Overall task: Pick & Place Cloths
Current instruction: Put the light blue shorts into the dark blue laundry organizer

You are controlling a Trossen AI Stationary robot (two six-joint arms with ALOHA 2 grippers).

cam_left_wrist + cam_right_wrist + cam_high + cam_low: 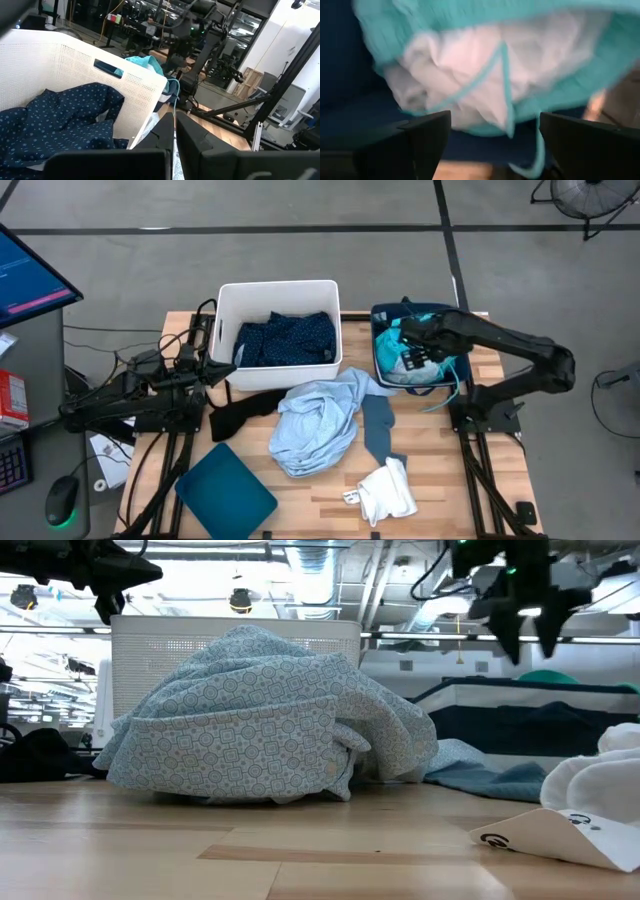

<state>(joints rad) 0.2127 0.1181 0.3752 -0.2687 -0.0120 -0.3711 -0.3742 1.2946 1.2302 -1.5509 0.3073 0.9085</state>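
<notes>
Tub (378,340): turquoise cloth (485,65) under right claw (492,145).

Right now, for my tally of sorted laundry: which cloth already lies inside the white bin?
The navy dotted cloth alone lies in the white bin. The pale blue cloth, slate-grey cloth, white cloth and black cloth are on the table.

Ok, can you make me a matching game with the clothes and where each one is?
Things:
1. navy dotted cloth
2. pale blue cloth
3. white cloth
4. turquoise cloth

Places:
A. in the dark teal tub, under the right end effector
B. on the table's near part, beside a tag
C. inside the white bin
D. heaped in the middle of the table

Pairs: 1-C, 2-D, 3-B, 4-A
</notes>
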